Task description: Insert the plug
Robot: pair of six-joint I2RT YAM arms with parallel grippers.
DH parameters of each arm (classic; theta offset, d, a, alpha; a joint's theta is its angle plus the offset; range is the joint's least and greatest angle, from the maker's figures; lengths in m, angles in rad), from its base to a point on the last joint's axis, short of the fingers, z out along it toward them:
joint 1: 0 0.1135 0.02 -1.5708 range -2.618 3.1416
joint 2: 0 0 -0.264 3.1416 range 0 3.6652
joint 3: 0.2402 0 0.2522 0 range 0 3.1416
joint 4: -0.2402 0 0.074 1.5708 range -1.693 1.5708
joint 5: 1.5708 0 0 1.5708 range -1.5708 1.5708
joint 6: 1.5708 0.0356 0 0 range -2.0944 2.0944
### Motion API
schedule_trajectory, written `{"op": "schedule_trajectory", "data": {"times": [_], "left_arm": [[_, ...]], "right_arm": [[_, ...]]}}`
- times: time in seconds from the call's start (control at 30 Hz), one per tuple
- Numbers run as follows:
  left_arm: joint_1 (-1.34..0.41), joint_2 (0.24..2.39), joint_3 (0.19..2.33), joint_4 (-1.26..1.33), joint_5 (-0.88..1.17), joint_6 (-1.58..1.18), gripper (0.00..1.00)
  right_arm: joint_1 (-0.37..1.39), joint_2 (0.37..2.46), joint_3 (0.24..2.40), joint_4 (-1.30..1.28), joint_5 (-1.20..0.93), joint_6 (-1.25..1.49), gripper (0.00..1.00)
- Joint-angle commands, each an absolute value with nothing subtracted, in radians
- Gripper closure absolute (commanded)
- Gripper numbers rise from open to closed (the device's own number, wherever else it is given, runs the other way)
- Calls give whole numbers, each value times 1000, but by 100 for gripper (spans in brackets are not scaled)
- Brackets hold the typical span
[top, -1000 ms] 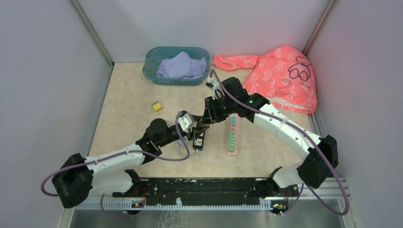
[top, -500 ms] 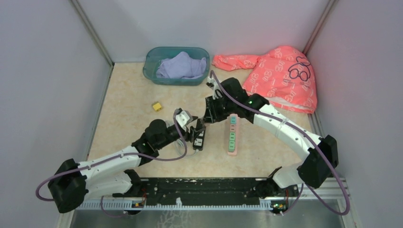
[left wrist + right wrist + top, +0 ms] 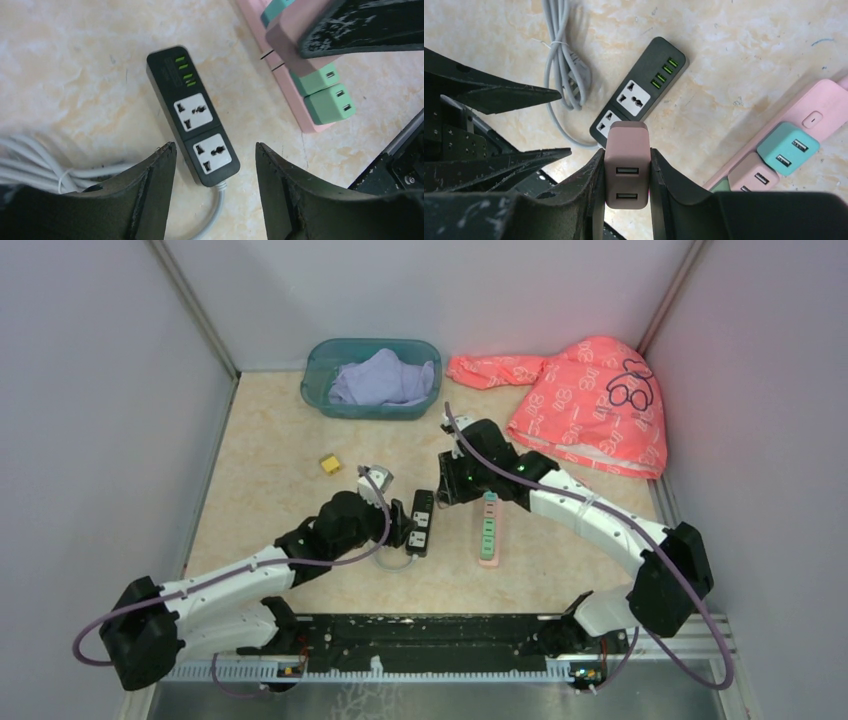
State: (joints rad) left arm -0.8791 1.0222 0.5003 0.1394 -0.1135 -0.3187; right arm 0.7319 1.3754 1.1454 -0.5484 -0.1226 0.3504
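Observation:
A black power strip [image 3: 422,523] with two white sockets lies on the table; it also shows in the left wrist view [image 3: 192,117] and the right wrist view [image 3: 639,100]. My left gripper [image 3: 405,527] is open and empty, its fingers either side of the strip's cord end [image 3: 215,150]. My right gripper [image 3: 453,483] is shut on a pink USB charger plug [image 3: 626,170], held above the table just beyond the black strip. The plug's pink body shows in the left wrist view.
A pink power strip [image 3: 488,525] with teal and pink adapters [image 3: 786,147] lies right of the black one. A bundled grey cord [image 3: 564,65] lies by the black strip. A teal bin with cloth [image 3: 372,377], a pink garment [image 3: 590,400] and a small yellow block [image 3: 329,464] lie further back.
My left gripper has drawn back from the black strip, which now lies uncovered. My right gripper with the pink plug has shifted a little to the right.

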Motion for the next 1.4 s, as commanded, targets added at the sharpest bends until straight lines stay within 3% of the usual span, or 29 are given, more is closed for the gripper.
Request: {"op": "schedule_trajectory", "data": {"times": [0.0,0.57,0.93,1.1,1.37], "left_arm": [[-858,1062,527,32,-150,-508,36],[-798,1328,555,68,81,-675,41],[-796,1558,608,328,366,-883,50],[-797,1591,619,380,353,-953,50],[-799,1458,659,107,121,-797,45]], "right_arm": [[762,1339,1105,-433,-61,389,100],[819,1358,1056,-386,14,419,100],[828,1370,1070,-421,87,419,100],[828,1381,1079,-460,129,433,100],[828,1395,1078,-508,184,459,100]]}}
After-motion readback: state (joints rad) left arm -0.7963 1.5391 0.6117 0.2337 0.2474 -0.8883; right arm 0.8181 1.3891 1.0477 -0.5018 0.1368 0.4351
